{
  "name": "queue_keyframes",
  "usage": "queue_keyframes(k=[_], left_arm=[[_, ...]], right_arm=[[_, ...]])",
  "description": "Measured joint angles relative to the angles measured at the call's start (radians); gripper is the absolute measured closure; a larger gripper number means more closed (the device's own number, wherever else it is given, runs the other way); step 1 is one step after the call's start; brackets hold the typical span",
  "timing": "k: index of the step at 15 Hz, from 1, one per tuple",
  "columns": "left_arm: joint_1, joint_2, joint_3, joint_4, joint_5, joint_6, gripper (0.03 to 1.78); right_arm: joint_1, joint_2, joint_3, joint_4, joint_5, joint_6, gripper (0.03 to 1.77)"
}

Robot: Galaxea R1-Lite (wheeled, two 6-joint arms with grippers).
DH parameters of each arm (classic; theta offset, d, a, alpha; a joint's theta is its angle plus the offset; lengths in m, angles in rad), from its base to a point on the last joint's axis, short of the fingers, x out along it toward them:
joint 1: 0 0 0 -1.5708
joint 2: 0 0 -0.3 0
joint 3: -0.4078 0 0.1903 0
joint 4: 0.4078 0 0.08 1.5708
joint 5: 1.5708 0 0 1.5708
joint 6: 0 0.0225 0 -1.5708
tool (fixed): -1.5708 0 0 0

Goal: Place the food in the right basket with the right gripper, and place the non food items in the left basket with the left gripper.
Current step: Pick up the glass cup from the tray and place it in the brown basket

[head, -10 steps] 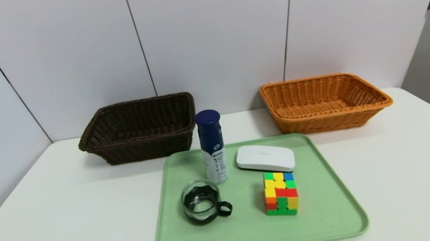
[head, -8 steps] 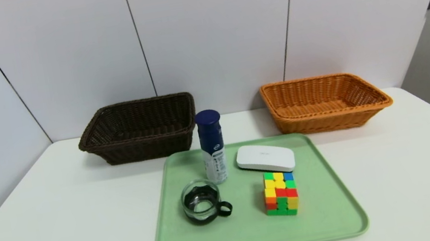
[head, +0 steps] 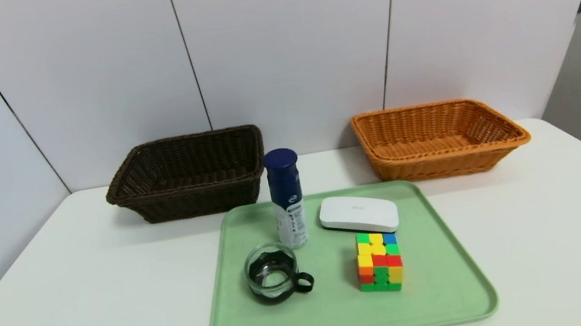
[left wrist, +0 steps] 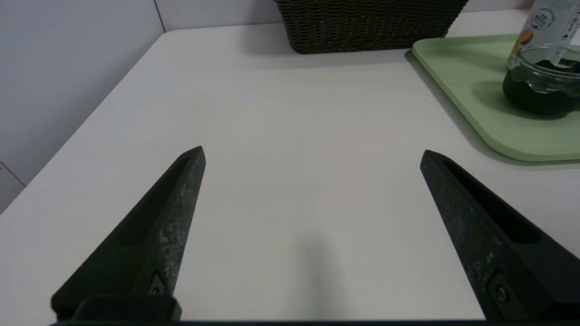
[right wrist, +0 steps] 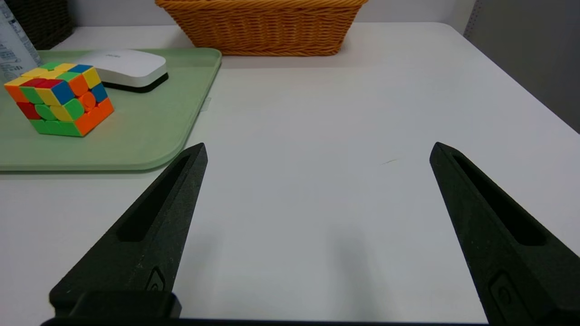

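Two grippers, left (left wrist: pixel 311 151) and right (right wrist: pixel 318 147), gaping wide, empty, low over bare table; bottle (head: pixel 286 198) upright on tray (head: pixel 448 278), nearer the left, yet owed to the right.

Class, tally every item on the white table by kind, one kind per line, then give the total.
Baskets: 2, brown basket and orange basket
Tray: 1
Bottle: 1
Glass cup: 1
Puzzle cube: 1
White case: 1
Total: 7

Lab-like test bench (plain), white table (head: pixel 87 312), panelled wall (head: pixel 283 41)
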Motion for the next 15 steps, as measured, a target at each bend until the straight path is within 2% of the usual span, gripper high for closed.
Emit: queue_keyframes(k=[6, 9, 11, 13, 15], left_arm=[[0.0, 0.0, 0.0, 0.001, 0.006, -0.01, 0.12], [0.0, 0.0, -0.01, 0.04, 0.008, -0.013, 0.12], [0.0, 0.0, -0.092, 0.133, 0.011, -0.023, 0.12], [0.0, 0.012, -0.23, 0.283, 0.005, -0.029, 0.12], [0.0, 0.076, -0.356, 0.411, 0.006, -0.031, 0.12]], right_arm=[[0.0, 0.0, 0.0, 0.002, -0.001, -0.001, 0.1], [0.0, 0.0, -0.045, 0.019, -0.001, 0.01, 0.1], [0.0, 0.009, -0.163, 0.107, 0.002, 0.028, 0.1], [0.001, 0.049, -0.291, 0.245, 0.005, 0.041, 0.1], [0.008, 0.133, -0.39, 0.314, 0.002, 0.047, 0.1]])
